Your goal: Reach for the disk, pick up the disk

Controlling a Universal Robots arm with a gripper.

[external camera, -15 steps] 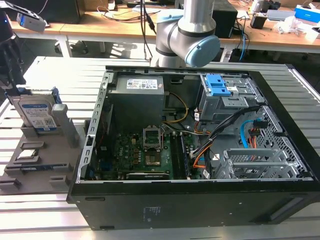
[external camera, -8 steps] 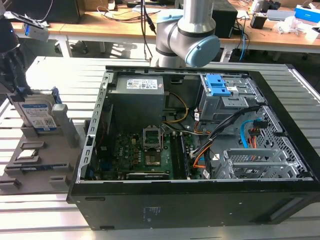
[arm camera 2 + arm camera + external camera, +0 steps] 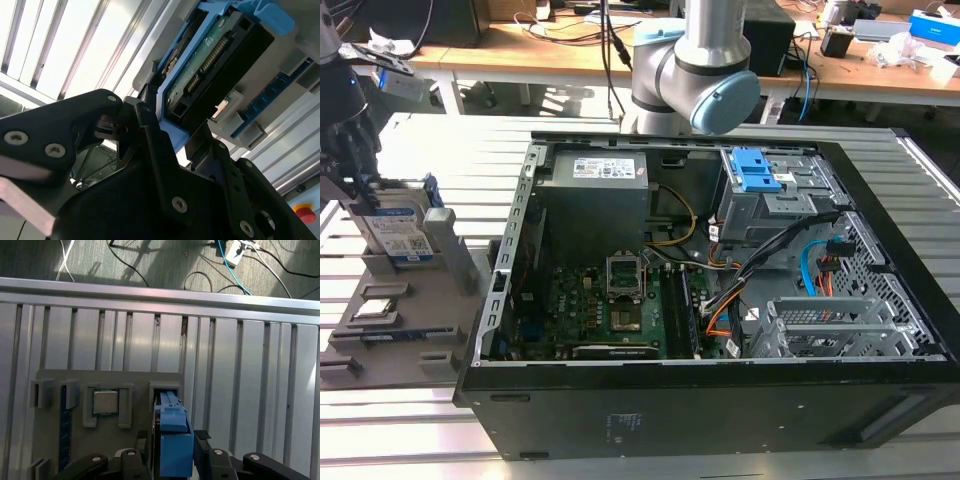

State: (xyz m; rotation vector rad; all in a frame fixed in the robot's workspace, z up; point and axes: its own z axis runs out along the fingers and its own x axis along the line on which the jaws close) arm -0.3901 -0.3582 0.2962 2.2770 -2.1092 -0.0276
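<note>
The disk [image 3: 405, 235], a silver drive with a white-and-blue label and a blue frame, stands on edge in a slot of a grey holder [image 3: 420, 350] at the exterior view's left. My gripper [image 3: 355, 175] sits over its top edge. In the first wrist view the disk's blue frame [image 3: 172, 415] runs between the black fingers [image 3: 202, 440], which stand on both sides; my gripper [image 3: 172, 437] is not yet shut on it. The second wrist view shows the disk's connector end [image 3: 215, 65] just beyond my gripper [image 3: 172, 135]. The disk's lower end still rests in the slot.
The grey holder [image 3: 45, 440] also carries a square processor chip [image 3: 106, 401] and a blue memory stick [image 3: 63, 430]. An open black computer case [image 3: 720, 410] fills the exterior view's right, close beside the holder. Everything rests on a ribbed aluminium table [image 3: 240, 390].
</note>
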